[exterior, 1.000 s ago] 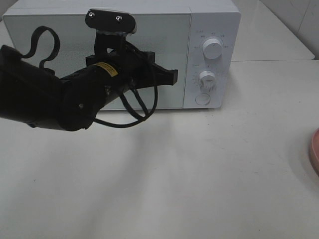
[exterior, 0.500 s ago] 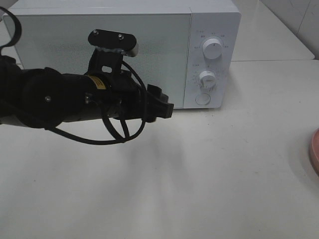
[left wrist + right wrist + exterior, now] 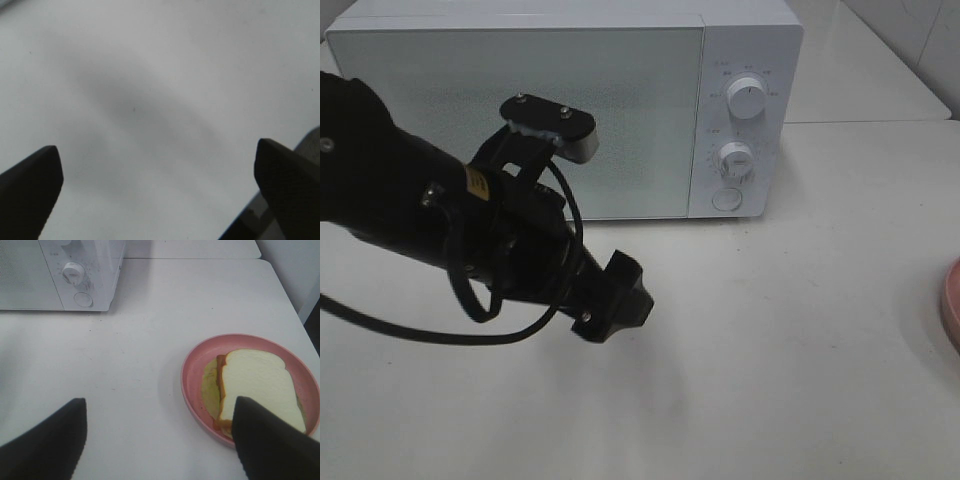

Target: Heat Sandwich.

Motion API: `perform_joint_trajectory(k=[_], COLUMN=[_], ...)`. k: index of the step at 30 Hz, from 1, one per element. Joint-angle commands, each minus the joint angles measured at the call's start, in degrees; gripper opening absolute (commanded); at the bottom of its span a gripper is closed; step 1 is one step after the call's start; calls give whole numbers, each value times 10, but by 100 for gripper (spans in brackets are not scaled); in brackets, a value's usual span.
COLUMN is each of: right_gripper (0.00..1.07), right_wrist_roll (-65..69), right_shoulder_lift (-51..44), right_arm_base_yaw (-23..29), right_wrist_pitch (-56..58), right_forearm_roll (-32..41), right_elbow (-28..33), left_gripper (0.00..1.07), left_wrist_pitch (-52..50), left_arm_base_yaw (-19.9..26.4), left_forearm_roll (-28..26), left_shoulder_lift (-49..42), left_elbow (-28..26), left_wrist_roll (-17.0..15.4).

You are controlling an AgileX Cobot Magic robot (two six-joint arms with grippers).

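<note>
The sandwich, white bread over green lettuce and red-orange filling, lies on a round pink plate on the white table, seen in the right wrist view. My right gripper hovers open above the table just short of the plate, with nothing between its fingers. The white microwave stands at the back with its door shut. In front of that door, low over the table, is my left gripper. The left wrist view shows my left gripper wide open over bare table.
On the microwave's right panel are two dials and a round button. Only the rim of the pink plate shows at the right edge of the high view. The table's far edge runs behind the microwave.
My left arm has drawn back from the microwave door and swung down toward the table. Its gripper has opened. The right arm has not visibly moved.
</note>
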Motion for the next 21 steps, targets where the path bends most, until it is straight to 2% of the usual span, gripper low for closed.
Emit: perform_joint_trajectory(k=[1, 2, 4, 6, 7, 9, 12, 14, 17, 19, 20, 21], right_gripper=[76, 76, 76, 76, 76, 76, 76, 76, 76, 76, 76, 76], right_wrist_roll=[-6, -6, -6, -6, -6, -6, -6, -6, -6, -6, -6, -6], right_shoulder_lift=[-16, -16, -16, -16, -16, -16, -16, -16, -16, -16, -16, -16], right_arm_base_yaw=[-3, -3, -3, -3, -3, -3, -3, -3, -3, -3, -3, -3], right_wrist_pitch=[-4, -4, -4, -4, -4, -4, -4, -4, -4, -4, -4, -4], right_forearm_roll=[-1, -1, -1, -1, -1, -1, -1, -1, -1, -1, -1, -1], right_elbow=[0, 0, 0, 0, 0, 0, 0, 0, 0, 0, 0, 0], left_gripper=[100, 100, 100, 100, 100, 100, 100, 100, 100, 100, 100, 100], left_wrist_pitch=[80, 123, 140, 183, 221, 235, 297, 312, 364, 374, 398, 410], left_arm_base_yaw=[23, 50, 62, 93, 125, 137, 193, 209, 275, 290, 328, 342], left_forearm_roll=[7, 7, 7, 7, 10, 13, 34, 41, 62, 65, 68, 68], left_shoulder_lift=[-18, -25, -28, -36, -45, -51, -75, -80, -111, -117, -133, -140], left_elbow=[2, 2, 2, 2, 2, 2, 2, 2, 2, 2, 2, 2], left_wrist_roll=[-10, -14, -15, -15, -13, -13, -13, -13, -14, -14, -14, -14])
